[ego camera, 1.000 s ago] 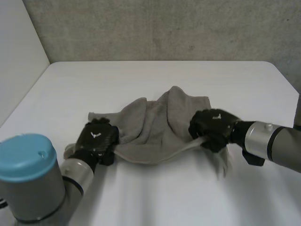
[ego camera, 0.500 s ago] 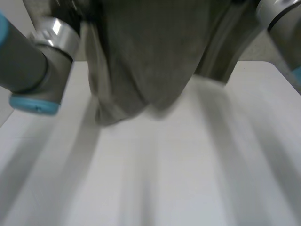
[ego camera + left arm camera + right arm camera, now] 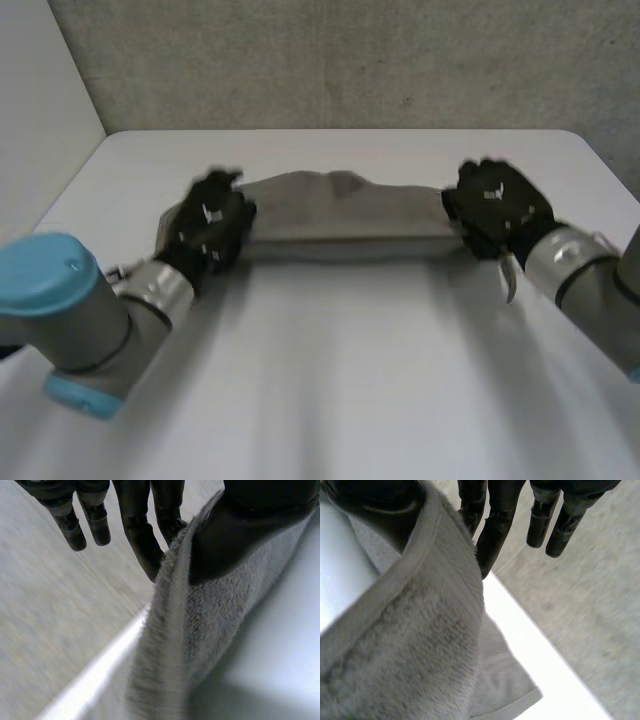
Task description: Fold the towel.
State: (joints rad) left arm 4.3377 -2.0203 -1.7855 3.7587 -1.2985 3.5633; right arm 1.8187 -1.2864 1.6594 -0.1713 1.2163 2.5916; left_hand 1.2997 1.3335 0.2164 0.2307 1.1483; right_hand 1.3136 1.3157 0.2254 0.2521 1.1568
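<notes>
Left hand (image 3: 210, 225) grasps one end of the towel (image 3: 345, 215); in its wrist view the cloth edge runs between the thumb and the fingers (image 3: 142, 540), pinched there. Right hand (image 3: 495, 205) does the same at the other end, thumb on one face and fingers on the other. Both hands are clenched on cloth, neither released.

Towel: drawn out as a long grey band between the two hands, over the far half of the table (image 3: 330, 400), near its back edge. The upper edge looks fairly level. The right wrist view shows a lower layer and a corner lying on the white top, so we judge the cloth is part draped and part landed.

Step in hand, as we read it: laying the stretched towel down flat, ready for a fold.

How we would do it well:
- hold both pinches firm until the cloth is fully down
- keep the hands level and well apart, so the band stays taut and no sag gathers in the middle
- lower evenly, letting the hanging edge settle first, then draw the held edge toward the near side
- check the corners lie square before letting go; a bunched corner would spoil the fold
</notes>
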